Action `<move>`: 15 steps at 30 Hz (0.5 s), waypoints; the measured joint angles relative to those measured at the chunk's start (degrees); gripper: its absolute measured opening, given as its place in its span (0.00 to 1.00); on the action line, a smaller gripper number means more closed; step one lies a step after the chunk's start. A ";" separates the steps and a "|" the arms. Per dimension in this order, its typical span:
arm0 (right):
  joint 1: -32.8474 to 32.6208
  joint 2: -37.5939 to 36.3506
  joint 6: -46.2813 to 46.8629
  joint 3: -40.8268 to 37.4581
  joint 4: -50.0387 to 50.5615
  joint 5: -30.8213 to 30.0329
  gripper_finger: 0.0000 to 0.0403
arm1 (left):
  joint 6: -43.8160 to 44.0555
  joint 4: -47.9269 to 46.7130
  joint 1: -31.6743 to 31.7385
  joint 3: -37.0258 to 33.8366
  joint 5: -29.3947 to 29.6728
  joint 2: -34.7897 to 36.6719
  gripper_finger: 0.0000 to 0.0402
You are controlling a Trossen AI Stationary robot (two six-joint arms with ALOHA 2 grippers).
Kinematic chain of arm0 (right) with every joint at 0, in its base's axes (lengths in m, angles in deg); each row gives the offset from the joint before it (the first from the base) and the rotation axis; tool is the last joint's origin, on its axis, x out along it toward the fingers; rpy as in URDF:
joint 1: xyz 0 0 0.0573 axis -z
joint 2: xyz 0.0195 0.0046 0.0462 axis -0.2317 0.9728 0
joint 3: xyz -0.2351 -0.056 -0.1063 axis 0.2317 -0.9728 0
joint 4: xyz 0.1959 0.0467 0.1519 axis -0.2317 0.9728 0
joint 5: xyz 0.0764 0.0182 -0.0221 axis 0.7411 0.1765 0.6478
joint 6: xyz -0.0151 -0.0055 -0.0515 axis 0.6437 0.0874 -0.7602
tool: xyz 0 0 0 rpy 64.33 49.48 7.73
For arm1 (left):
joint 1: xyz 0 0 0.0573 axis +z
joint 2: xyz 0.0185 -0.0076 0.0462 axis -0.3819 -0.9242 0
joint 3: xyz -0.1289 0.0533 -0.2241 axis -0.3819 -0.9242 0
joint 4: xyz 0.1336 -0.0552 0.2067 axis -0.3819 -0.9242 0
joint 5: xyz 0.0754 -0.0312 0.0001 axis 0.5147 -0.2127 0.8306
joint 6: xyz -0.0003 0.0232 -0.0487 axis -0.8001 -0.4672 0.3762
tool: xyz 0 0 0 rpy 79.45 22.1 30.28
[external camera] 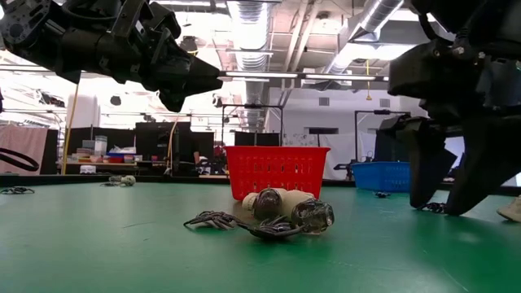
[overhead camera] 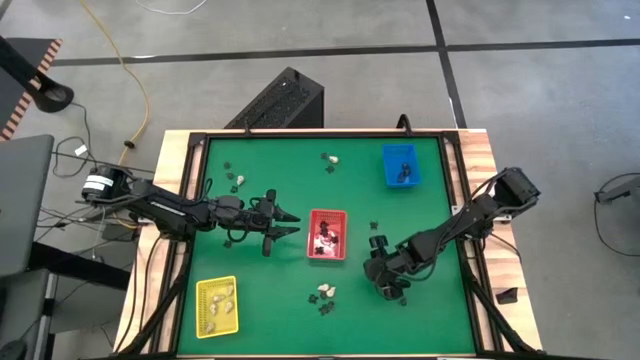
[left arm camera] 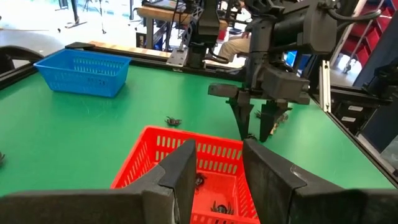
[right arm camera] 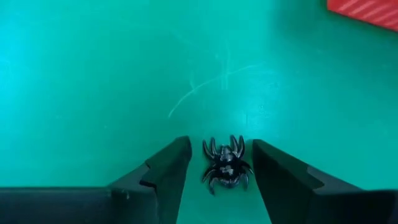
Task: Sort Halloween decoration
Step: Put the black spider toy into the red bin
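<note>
Down near the table's front-right corner, the right gripper point(right arm camera: 216, 171) stands with fingers spread on either side of a black spider point(right arm camera: 225, 165) lying on the green mat, not pinching it. Toward the middle, the left gripper point(left arm camera: 214, 168) hovers just beside the red basket point(overhead camera: 327, 235), fingers apart and empty; farther back, the blue basket point(overhead camera: 400, 165) sits near the far-right corner.

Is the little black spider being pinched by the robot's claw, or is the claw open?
Open. In the right wrist view the black spider lies on the green mat between the right gripper fingers, with gaps showing on both sides.
</note>
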 joint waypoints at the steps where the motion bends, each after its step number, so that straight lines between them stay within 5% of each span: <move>1: 0.00 -0.50 0.00 -0.06 0.37 0.00 0.51 | 0.00 0.01 0.00 0.00 0.00 0.00 0.30; 15: 0.11 -2.91 0.96 -0.25 2.78 0.02 0.31 | 0.15 0.19 0.00 0.00 0.00 0.00 0.30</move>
